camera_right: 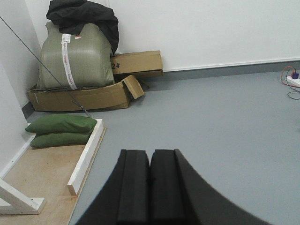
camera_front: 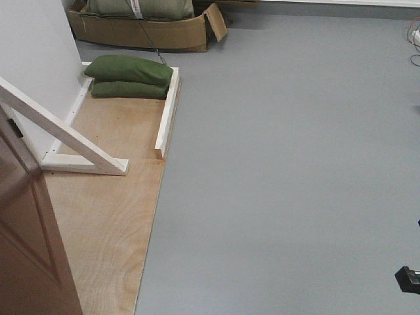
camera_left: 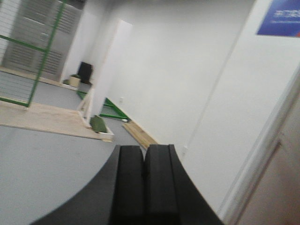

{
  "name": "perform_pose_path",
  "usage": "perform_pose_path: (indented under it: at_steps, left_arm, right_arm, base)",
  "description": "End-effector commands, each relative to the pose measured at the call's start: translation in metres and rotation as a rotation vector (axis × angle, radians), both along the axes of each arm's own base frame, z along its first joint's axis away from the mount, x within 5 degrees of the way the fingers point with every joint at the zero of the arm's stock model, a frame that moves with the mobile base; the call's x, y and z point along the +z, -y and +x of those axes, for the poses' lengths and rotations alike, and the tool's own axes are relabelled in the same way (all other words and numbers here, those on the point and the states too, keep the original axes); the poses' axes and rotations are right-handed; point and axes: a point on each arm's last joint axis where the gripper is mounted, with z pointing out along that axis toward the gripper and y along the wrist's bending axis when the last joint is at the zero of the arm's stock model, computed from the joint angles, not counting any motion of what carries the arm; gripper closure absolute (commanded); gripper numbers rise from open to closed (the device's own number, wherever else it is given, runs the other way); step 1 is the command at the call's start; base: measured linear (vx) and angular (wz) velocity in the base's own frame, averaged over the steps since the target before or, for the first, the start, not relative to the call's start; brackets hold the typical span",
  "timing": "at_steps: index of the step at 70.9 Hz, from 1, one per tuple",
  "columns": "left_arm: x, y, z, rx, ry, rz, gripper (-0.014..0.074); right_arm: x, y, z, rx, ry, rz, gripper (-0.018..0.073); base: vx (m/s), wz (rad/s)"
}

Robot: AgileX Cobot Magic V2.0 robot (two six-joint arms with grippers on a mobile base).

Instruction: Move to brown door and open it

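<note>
At eight o'clock, front view: brown door [camera_front: 26,236], edge only, handle out of view. Left gripper [camera_left: 144,159] and right gripper [camera_right: 150,159] pressed together, empty. Door likely heavy, glossy-slick; I'd grip the handle.

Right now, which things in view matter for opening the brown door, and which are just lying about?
For the job:
brown door, at the front view's lower left edge

Just lying about:
green sandbags
white brace
cardboard box
plywood sheet
grey-green sack
</note>
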Motion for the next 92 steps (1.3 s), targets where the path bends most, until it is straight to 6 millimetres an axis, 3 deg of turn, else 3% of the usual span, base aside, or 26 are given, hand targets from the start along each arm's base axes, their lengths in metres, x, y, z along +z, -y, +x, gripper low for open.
perform_pose_path:
  at_steps: [1,24,64,75,92]
  left_arm:
    - [0.011,0.015,0.011,-0.175,-0.022,0.069,0.0586]
    - [0.008,0.057,0.035,-0.616,-0.065,0.114,0.0586]
    - [0.004,0.125,0.047,-1.138,-0.076,0.139,0.0586]
    - [-0.001,0.139,0.053,-1.238,-0.104,0.137,0.0586]
    - [-0.006,0.141,0.060,-1.243,-0.129,0.129,0.0586]
  right_arm:
    - [0.007,0.001,0.000,-0.008,0.085,-0.015,0.0559]
    - [0.007,0.001,0.000,-0.008,0.085,-0.015,0.0559]
    - [0.007,0.001,0.000,-0.008,0.085,-0.015,0.0559]
    - [0.007,0.001,0.000,-0.008,0.085,-0.015,0.0559]
    - [0.007,0.001,0.000,-0.008,0.085,-0.015,0.0559]
  base:
    - [0.00,0.00]
    - [0.00,0.00]
    - [0.00,0.00]
    - [0.00,0.00]
    - [0.00,0.00]
